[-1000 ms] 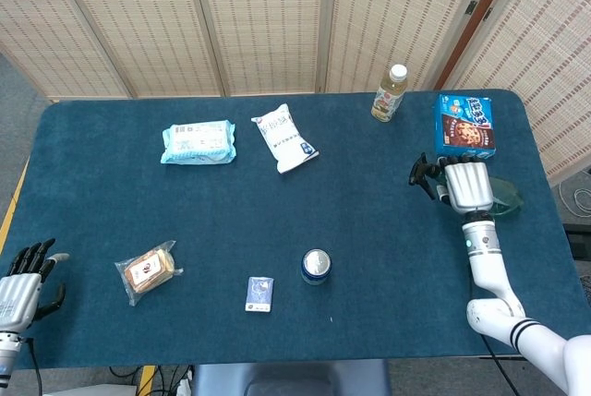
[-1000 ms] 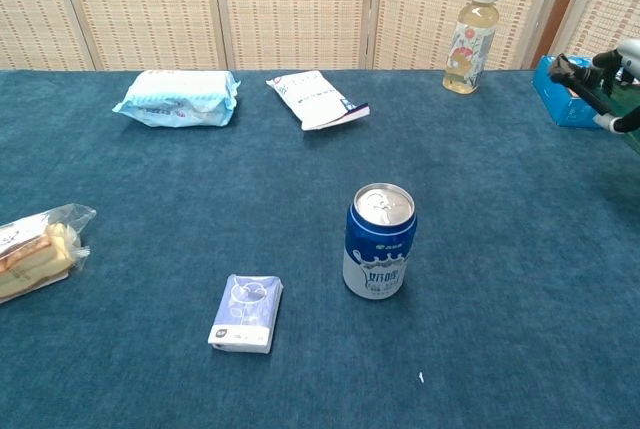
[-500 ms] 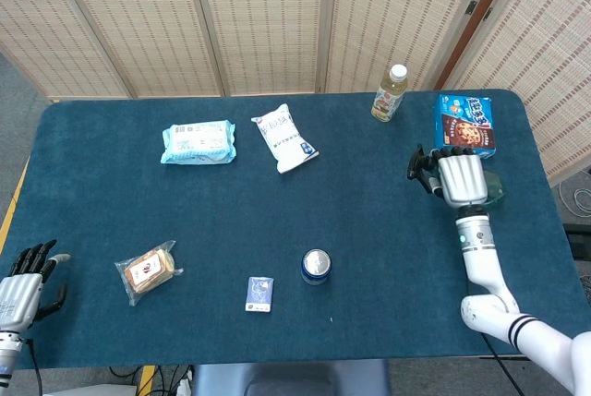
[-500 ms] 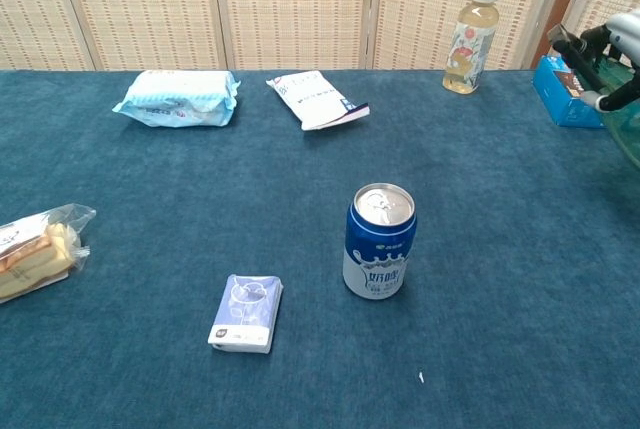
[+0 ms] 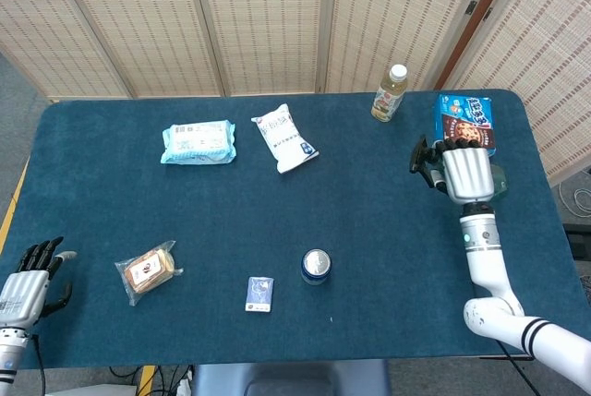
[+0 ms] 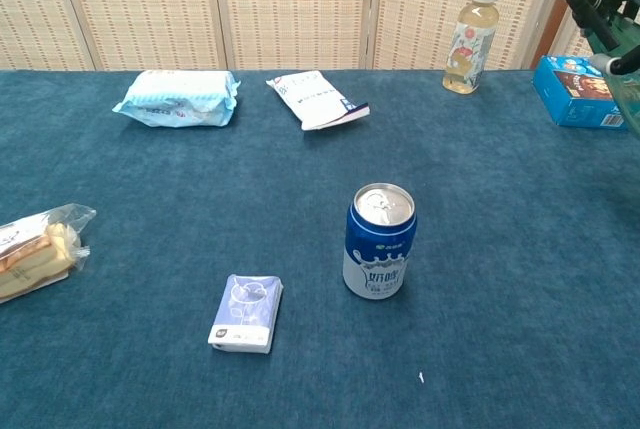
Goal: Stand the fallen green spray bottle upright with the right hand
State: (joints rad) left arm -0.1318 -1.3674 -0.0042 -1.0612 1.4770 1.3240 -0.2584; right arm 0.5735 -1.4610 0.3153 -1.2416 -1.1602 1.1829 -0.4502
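We see a matt blue cloth table (image 5: 231, 230), glossy metal can (image 6: 380, 241), crinkly clear plastic snack wrapper (image 5: 148, 270), perhaps woven-reed screens (image 5: 268, 18).

Right hand (image 5: 466, 172) grips green spray bottle (image 5: 497, 180), just below blue cookie box (image 5: 464, 125); bottle mostly hidden, seemingly lifted. Drink bottle (image 5: 391, 92) left of box. Left hand (image 5: 26, 287) far left, fingers apart, holding nothing.

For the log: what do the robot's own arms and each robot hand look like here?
The right robot hand has a ribbed silver-white back and black fingers. Its forearm is silver-white with a small green light, ending in a white segment with black bands. The left robot hand matches: silver back, black fingers, with a thin black cable below.
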